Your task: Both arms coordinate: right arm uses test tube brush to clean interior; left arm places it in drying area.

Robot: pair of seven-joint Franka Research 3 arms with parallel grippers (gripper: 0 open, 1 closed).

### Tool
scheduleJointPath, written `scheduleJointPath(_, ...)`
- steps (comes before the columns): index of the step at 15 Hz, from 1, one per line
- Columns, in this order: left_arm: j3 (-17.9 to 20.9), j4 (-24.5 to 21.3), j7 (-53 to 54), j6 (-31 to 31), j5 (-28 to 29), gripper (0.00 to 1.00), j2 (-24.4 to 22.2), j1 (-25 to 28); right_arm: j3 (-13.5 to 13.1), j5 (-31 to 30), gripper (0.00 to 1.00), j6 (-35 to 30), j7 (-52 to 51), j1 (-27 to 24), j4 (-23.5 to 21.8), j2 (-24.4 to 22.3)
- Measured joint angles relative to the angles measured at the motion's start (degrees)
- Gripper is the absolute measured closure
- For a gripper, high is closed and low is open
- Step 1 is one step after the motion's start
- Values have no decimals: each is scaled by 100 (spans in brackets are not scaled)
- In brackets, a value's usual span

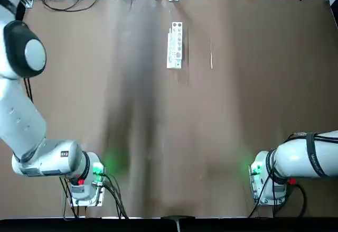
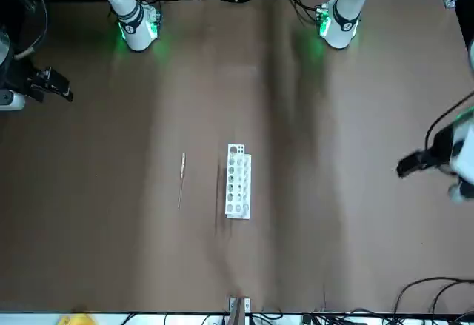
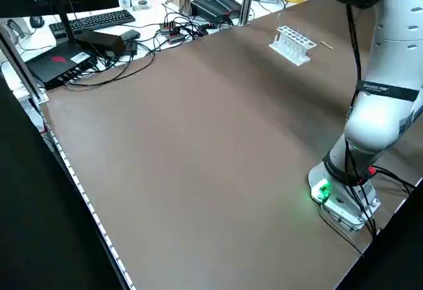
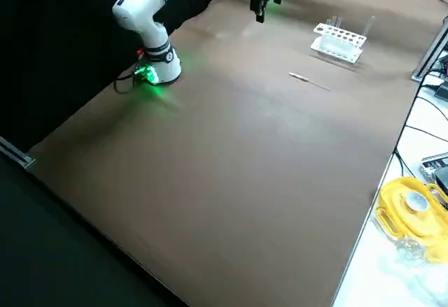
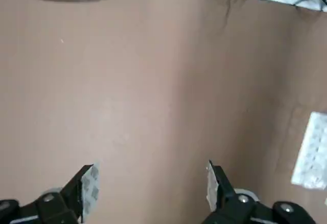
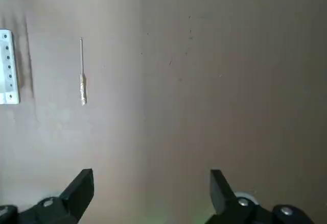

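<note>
Brown table (image 1: 105, 110): test tube brush (image 6: 83, 76) far from spread right claw (image 6: 152, 193).

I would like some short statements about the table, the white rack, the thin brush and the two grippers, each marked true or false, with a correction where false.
1. The thin pale test tube brush lies flat on the brown table, apart from the small white rectangular rack with round holes. True.
2. The right gripper is shut on the brush. False: it is open and empty, and the brush lies far from it on the table.
3. The left gripper is open and holds nothing. True.
4. The brush stands upright in a hole of the rack. False: it lies on the table beside the rack.
5. In the top view the rack is near the table's far edge. True.
</note>
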Motion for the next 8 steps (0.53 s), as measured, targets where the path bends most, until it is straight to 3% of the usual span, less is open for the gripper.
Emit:
scheduleJointPath(3,-2,-469,325,-75,47,1,-597,-7,0,0,0,1,0,0,0,0)
scheduleJointPath(8,-41,-683,218,-280,204,1,-781,-32,0,0,0,30,0,0,6,-1)
